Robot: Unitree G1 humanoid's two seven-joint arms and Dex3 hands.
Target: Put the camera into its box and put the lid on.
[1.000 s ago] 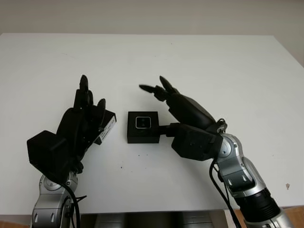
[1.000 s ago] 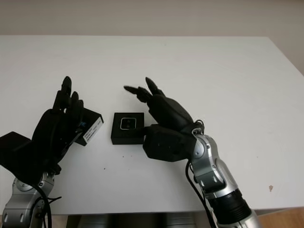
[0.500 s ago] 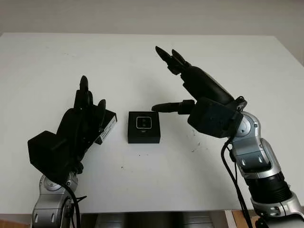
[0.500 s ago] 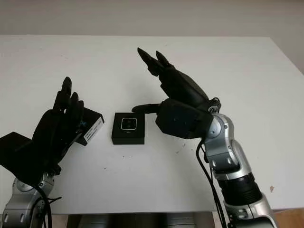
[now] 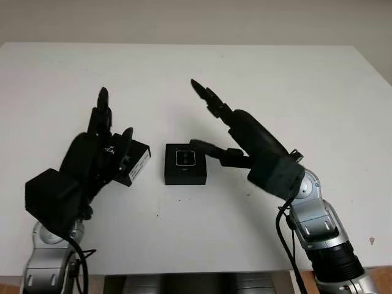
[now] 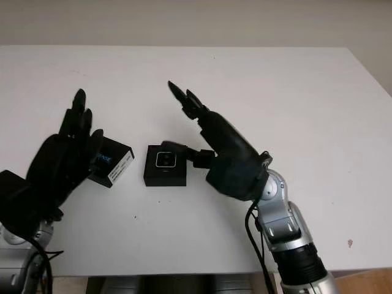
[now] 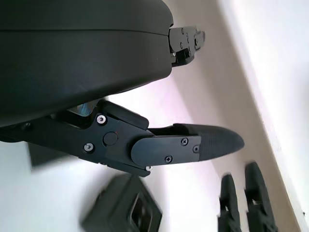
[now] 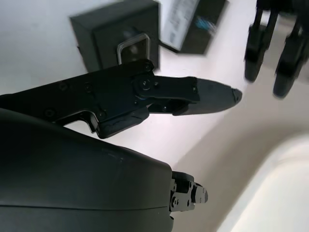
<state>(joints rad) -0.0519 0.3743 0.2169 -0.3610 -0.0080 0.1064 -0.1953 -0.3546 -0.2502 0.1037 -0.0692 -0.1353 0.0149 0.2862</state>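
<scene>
My right hand point(image 5: 211, 125) is open, holding nothing — thumb tip at the box point(image 5: 185, 164) edge, camera point(image 5: 184, 158) seated inside. Left hand point(image 5: 98, 153) open beside the lid point(image 5: 136, 163) on the worktop point(image 5: 275, 79).

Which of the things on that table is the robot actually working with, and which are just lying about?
Part of the job:
- box with the camera seated in it, mid-table
- lid with its white label, partly under the open left hand
- open right hand, beside the box

Just lying about:
- nothing besides the white table itself
</scene>
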